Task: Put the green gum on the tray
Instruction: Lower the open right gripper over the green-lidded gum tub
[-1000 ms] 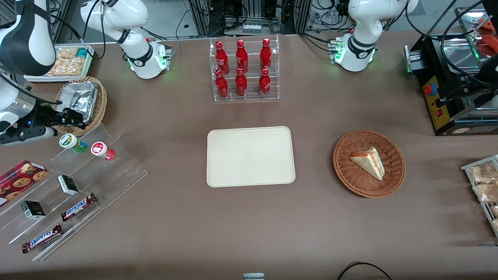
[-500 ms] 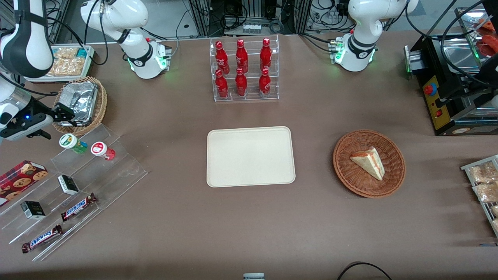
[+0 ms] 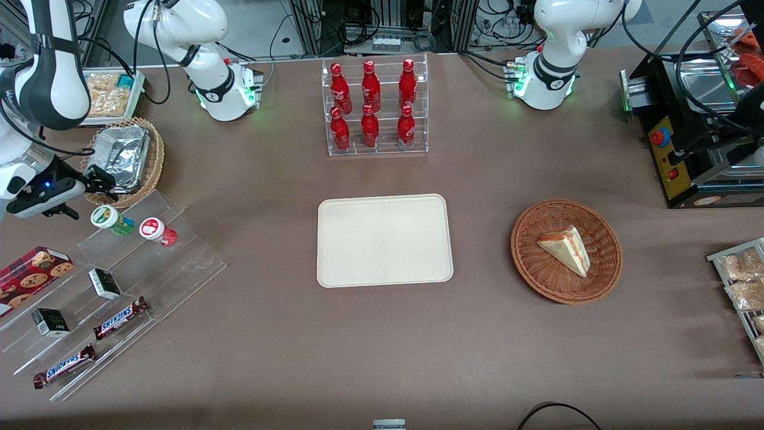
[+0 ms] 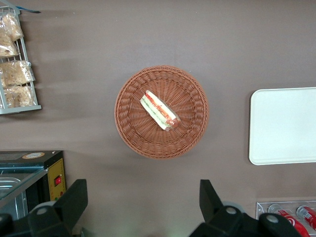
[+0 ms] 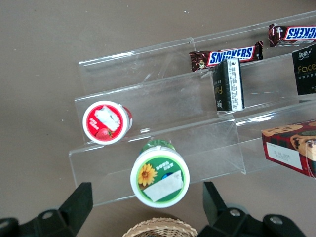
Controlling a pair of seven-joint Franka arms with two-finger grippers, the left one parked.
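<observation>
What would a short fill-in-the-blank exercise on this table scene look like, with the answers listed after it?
1. The green gum stands on the clear stepped display beside a similar bottle whose colour is ____.
2. The tray holds ____ items.
3. The pincer hangs open above the green gum, closed on ____.
4. The wicker basket toward the parked arm's end holds a ____.

Missing words: red; no; nothing; sandwich

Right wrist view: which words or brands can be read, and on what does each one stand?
"SNICKERS": candy bar on the clear stepped rack.
"SNICKERS", cut off: second bar.
"Face", cut off: black box.
Green gum lid: sunflower picture, no readable text.
Red gum lid: unreadable.
Gripper, fingers open, hovers above the green gum.
</observation>
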